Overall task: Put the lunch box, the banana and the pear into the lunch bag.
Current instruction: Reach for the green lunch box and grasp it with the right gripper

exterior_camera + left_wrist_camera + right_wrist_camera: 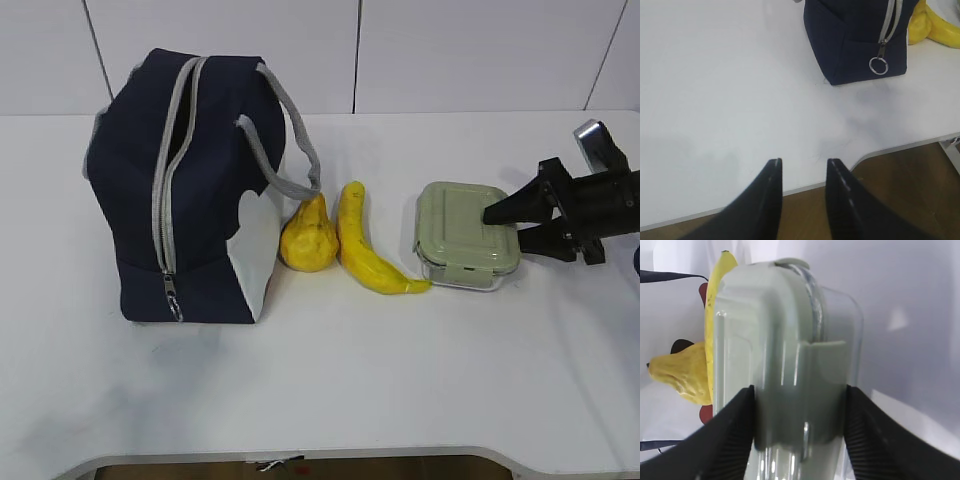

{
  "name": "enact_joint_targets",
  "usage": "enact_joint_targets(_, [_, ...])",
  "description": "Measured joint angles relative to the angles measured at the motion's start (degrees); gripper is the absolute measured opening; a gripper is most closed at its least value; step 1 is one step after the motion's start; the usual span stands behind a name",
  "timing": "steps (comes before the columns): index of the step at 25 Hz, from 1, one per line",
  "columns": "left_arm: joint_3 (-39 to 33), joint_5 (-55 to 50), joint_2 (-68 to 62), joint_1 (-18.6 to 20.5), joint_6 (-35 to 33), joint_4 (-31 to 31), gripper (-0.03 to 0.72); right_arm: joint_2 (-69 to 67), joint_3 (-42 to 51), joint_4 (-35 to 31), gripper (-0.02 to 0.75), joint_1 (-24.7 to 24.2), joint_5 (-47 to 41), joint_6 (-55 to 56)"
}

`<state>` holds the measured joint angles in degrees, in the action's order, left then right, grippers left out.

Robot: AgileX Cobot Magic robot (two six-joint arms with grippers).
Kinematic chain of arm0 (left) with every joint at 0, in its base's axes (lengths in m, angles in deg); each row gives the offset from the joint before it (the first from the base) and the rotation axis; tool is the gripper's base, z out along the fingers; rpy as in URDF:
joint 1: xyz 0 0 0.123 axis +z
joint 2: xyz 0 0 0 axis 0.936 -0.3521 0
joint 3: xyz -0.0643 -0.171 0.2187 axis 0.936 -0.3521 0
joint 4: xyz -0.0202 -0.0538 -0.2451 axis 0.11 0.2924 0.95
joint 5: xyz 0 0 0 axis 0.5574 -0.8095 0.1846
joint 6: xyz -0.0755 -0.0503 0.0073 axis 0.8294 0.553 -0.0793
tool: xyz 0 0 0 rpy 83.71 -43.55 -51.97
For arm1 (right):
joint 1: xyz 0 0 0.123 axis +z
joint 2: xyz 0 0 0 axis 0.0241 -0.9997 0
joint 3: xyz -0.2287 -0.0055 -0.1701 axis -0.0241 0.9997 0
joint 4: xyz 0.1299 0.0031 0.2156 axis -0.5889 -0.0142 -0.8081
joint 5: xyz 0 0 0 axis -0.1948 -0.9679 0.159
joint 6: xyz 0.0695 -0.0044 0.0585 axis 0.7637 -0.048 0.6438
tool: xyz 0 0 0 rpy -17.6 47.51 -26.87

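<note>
A: Straddling the lunch box (790,365), the right claw (799,430) has one finger above the lid and one below the glass base. The fingers look right at its faces, and they are clamped on it now.

B: And the risk?

A: The hold is only on the near edge, over the clip. My guess is that glass is heavy and smooth, so lifted from one end the box could droop or slide out. It could also swing into the banana (365,245), which lies just beside it, with the pear (307,236) touching the banana on the far side, next to the lunch bag (185,190).

B: The bag?

A: Upright, zip pulled down, but the mouth is a narrow slit. I would expect the box to catch on the edges, or tip the bag over, unless something holds it wide.

B: The other claw?

A: The left claw (804,172) is empty, fingers a little apart, over the table's front edge, well away from the bag.

B: Surroundings?

A: A plain white table (400,380), smooth and matte, and a white panelled wall (450,50) behind.
</note>
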<state>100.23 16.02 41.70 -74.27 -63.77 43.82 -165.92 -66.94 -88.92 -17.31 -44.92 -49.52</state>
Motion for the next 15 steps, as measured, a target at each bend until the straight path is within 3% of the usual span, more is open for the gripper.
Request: enact_joint_targets(15, [0.00, 0.00, 0.00, 0.00, 0.00, 0.00, 0.227, 0.00, -0.22, -0.10, 0.404, 0.00, -0.70, -1.51])
